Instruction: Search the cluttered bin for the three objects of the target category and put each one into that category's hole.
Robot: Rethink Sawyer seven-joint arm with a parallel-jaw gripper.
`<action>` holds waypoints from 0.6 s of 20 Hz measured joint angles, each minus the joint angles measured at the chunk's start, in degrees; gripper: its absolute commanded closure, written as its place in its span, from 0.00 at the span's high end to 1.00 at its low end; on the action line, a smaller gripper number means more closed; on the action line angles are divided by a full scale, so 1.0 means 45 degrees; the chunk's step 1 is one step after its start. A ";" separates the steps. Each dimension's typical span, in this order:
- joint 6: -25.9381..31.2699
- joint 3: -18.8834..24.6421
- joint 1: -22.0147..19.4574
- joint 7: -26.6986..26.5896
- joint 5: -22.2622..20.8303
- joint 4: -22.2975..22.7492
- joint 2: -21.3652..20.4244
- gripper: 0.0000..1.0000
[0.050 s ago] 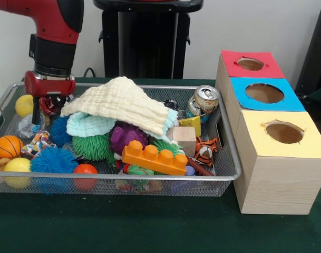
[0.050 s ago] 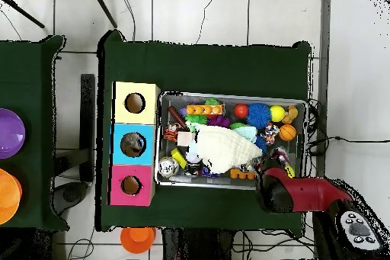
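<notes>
I see the arm [image 1: 54, 39] reaching down, its hand [image 1: 48, 108] dipped into the wire bin's [image 1: 149, 179] far corner beside the yellow ball [image 1: 24, 105]. The hand is open.

The red and black arm [image 1: 54, 31] enters the front view at the top left corner and turns down. Its upper segment is glossy red; below that comes a black cylindrical wrist section, then a red collar with a flared rim. Under the collar hangs the gripper [image 1: 50, 105], a dark assembly with red parts, held at a tilt and pointing downward. It is spread open. In the overhead view the arm [image 2: 305, 194] lies roughly level across the lower right of the picture, its rounded red end at the left and a grey-black joint housing at the right.
</notes>
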 measured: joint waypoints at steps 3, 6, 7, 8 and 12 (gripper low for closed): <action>0.0000 -0.0204 0.0138 0.0000 0.0003 -0.0042 0.0022 1.00; 0.0000 -0.0432 0.0281 0.0000 0.0003 -0.0083 0.0067 1.00; 0.0000 -0.0498 0.0322 0.0000 0.0006 -0.0089 0.0085 1.00; 0.0000 -0.0565 0.0364 0.0000 0.0010 -0.0095 0.0103 1.00; 0.0000 -0.0911 0.0537 0.0000 0.0039 -0.0105 0.0143 1.00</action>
